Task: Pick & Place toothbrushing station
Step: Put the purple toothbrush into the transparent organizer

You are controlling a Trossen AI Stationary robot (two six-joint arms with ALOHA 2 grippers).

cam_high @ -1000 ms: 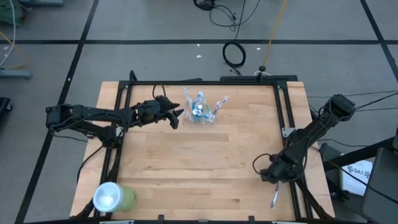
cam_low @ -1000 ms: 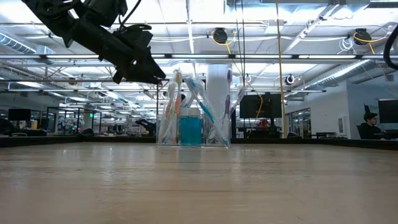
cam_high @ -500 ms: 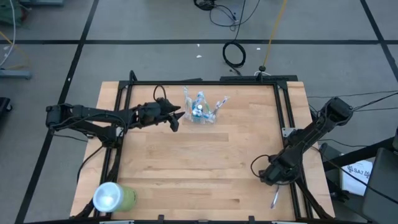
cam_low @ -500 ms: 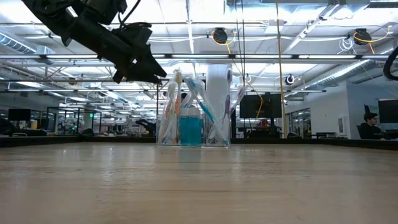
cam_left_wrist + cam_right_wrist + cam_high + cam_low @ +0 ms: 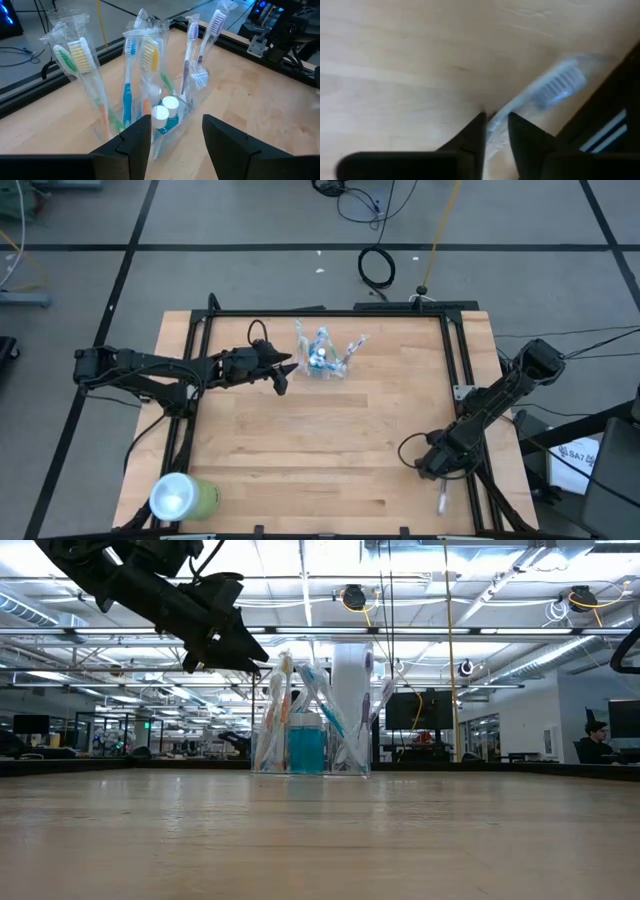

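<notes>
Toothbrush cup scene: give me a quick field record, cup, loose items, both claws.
clear cup: upright near the table's far edge, holding wrapped toothbrushes and small white-capped tubes
left claw: open, raised beside the cup, facing it, not touching
right claw: low at the table's near right edge, fingers narrowly apart either side of a wrapped toothbrush
loose toothbrush: wrapped, lying on the table by the right frame rail
green cup: upright at the near left corner

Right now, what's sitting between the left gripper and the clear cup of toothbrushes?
Nothing: the left wrist view shows only bare wood between the left gripper and the clear cup.
</notes>
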